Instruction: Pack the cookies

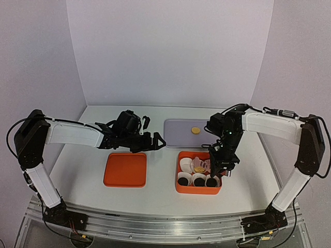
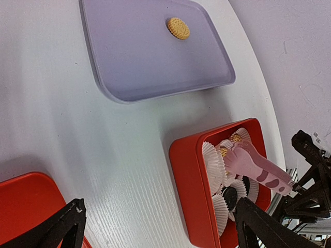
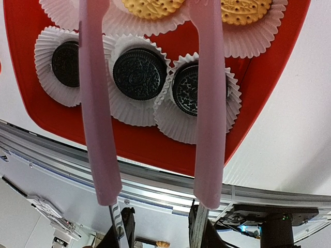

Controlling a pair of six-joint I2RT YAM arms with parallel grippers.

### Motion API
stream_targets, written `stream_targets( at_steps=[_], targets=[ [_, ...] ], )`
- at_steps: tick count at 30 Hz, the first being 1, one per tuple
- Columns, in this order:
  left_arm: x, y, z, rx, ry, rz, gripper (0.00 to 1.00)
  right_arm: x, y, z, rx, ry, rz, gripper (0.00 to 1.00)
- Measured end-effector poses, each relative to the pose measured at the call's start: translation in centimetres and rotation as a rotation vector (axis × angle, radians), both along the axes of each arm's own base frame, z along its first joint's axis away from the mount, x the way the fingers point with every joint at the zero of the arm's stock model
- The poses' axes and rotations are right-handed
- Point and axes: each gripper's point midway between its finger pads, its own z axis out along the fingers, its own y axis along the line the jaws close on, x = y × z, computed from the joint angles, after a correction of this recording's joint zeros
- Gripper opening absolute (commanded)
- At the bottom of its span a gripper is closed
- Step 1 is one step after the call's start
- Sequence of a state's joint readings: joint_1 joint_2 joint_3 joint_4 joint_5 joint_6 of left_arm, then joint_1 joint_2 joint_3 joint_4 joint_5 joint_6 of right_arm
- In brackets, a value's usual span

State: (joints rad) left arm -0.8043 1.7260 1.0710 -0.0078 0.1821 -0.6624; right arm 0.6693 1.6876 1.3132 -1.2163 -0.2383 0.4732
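1. Pink tongs sit clamped in the right gripper, their tips apart and carrying nothing.
2. Directly beneath that gripper the red box holds white paper cups. Three black cookies fill the row nearer its wrist, and two golden cookies lie out by the tips.
3. One lone cookie lies on the lavender tray, beyond the right gripper and off to its left.
4. Over at the left gripper, the fingers hang apart and empty, with the orange lid just below on its near side.
5. By my count, five of six are packed. What's left is fetching the lone cookie, then likely lidding the box.
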Motion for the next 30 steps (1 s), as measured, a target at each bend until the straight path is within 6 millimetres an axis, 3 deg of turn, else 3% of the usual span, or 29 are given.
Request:
stream_targets(
  at_steps=[13, 21, 25, 30],
  targets=[
    [0.0, 0.0, 0.0, -0.001, 0.0, -0.001, 1.0, 0.1, 0.0, 1.4, 0.026, -0.045, -0.001, 0.29],
    [0.0, 0.0, 0.0, -0.001, 0.001, -0.002, 1.0, 0.6, 0.6, 3.5, 0.083, -0.103, 0.012, 0.29],
    [0.0, 0.0, 0.0, -0.001, 0.0, -0.001, 1.0, 2.1, 1.3, 5.6, 0.119, -0.185, 0.041, 0.29],
    [0.0, 0.0, 0.0, 0.002, 0.0, 0.002, 1.0, 5.5, 2.1, 8.7, 0.127, -0.34, 0.092, 0.29]
  ],
)
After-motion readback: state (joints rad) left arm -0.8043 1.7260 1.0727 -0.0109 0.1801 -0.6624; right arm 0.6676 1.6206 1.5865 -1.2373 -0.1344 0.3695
